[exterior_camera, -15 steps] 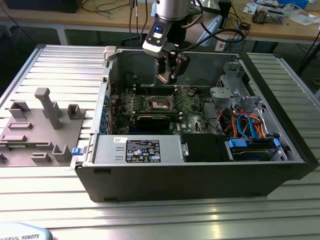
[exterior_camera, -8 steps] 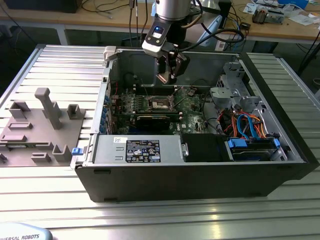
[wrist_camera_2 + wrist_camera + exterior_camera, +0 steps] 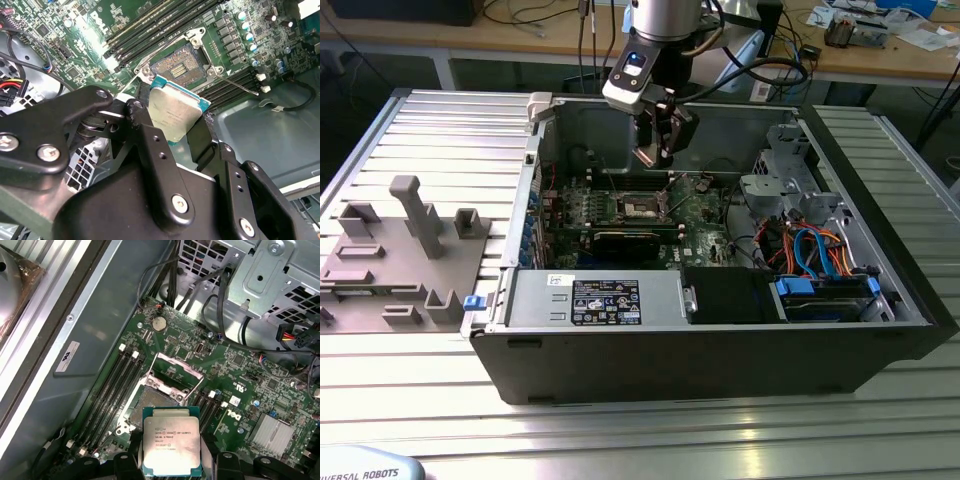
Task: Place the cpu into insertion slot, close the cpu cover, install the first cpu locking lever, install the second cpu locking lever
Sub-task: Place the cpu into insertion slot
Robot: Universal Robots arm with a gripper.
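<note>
At the lower edge of the exterior view lies a ribbed metal table (image 3: 650,440). On it stands an open computer case (image 3: 720,350), and a grey fixture (image 3: 400,250) sits at the exterior view's left.

Deeper in the case, near the frame's middle, the green circuit board (image 3: 705,215) carries the insertion slot (image 3: 642,207). Above the slot, in the upper middle, hangs the gripper (image 3: 660,150).

In both wrist views the gripper (image 3: 172,462) has its black fingers (image 3: 145,135) clamped on two opposite edges of the cpu (image 3: 171,447). The cpu (image 3: 175,112) is a flat square chip. Its top is dull silver-grey metal with small print, and a thin green-blue rim runs around the edge. It is held in the air above the board, just short of the slot and apart from it.

Beyond the chip, the insertion slot (image 3: 150,405) lies bare, a dark square recess (image 3: 180,65) inside a silver rim. The cpu cover (image 3: 175,369), a thin silver frame with a window, stands tilted up at the slot's far side. Long black memory slots (image 3: 107,390) flank the socket.
</note>
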